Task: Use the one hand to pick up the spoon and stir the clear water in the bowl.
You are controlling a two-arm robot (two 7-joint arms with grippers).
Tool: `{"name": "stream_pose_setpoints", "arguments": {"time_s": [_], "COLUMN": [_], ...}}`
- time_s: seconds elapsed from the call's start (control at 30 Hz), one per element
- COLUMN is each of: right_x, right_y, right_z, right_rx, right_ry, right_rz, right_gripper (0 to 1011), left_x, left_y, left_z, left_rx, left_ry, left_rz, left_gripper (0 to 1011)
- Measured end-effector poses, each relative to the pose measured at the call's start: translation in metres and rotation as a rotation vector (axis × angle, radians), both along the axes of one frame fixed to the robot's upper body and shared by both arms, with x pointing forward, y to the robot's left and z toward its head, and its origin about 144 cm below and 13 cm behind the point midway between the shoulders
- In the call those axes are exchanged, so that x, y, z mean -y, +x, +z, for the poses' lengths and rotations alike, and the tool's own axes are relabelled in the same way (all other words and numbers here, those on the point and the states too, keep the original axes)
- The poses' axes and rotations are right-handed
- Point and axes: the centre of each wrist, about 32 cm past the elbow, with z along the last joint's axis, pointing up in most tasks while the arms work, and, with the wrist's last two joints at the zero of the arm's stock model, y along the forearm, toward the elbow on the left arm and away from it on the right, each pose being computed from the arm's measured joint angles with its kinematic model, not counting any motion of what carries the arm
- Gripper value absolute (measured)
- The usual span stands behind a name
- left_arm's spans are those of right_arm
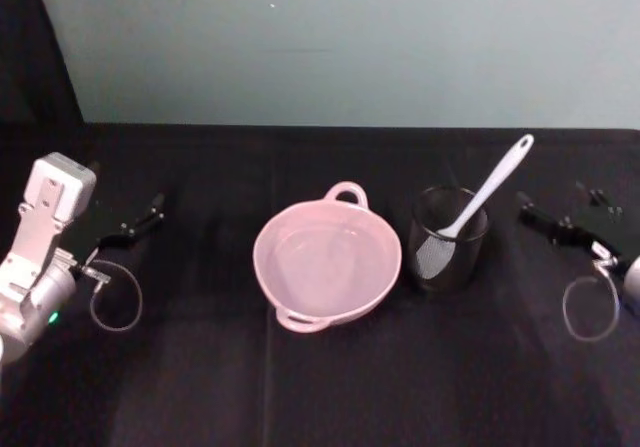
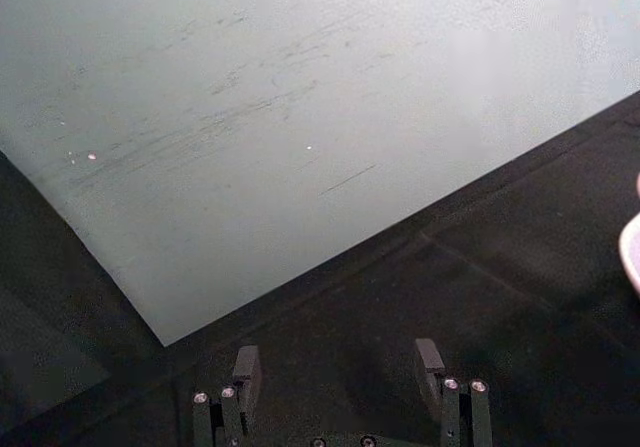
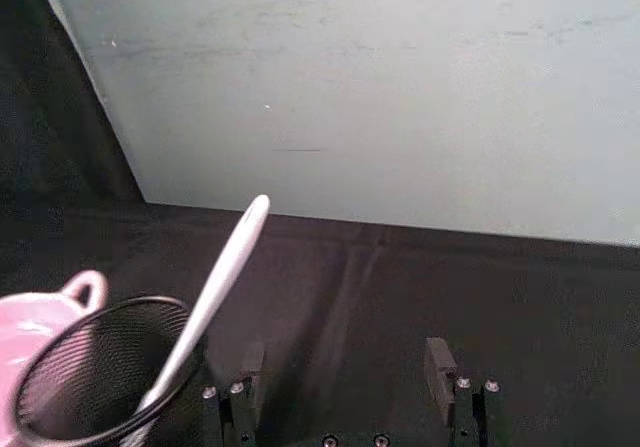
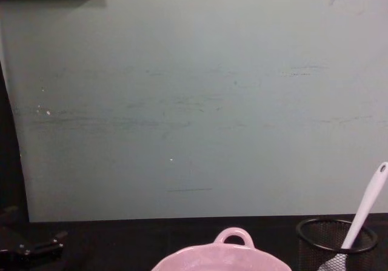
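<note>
Pink bowl point(image 1: 327, 264) sits mid-table on the black cloth point(image 1: 320, 387). At its three o'clock stands the black mesh cup point(image 1: 447, 239), the spoon point(image 1: 478, 200) leaning inside, handle tipped toward one o'clock. Right gripper point(image 3: 345, 372) waits at the cup's three o'clock, fingers spread; left gripper point(image 2: 340, 375) at the bowl's nine, fingers spread too.

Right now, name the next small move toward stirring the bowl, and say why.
Probably the right gripper should reach left to the spoon handle. The spoon leans in the black mesh cup, handle slanting up toward that side, and the right gripper is open, empty and nearest. The left gripper, also open, sits beyond the pink bowl.
</note>
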Motion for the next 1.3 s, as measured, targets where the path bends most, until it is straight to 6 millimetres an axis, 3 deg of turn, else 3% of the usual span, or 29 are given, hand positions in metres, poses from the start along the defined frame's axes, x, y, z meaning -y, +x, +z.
{"name": "stream_pose_setpoints", "arguments": {"time_s": [0.27,1.3], "right_x": [-0.007,-0.008], "right_y": [0.028,0.027], "right_z": [-0.019,-0.026], "right_rx": [0.053,0.055], "right_ry": [-0.103,-0.116], "right_rz": [0.033,0.027], "right_gripper": [1002,1003], "left_x": [0.0,0.0], "left_y": [0.0,0.0], "left_z": [0.0,0.0], "left_rx": [0.0,0.0], "left_ry": [0.0,0.0], "left_rz": [0.0,0.0], "left_gripper": [1011,1011]}}
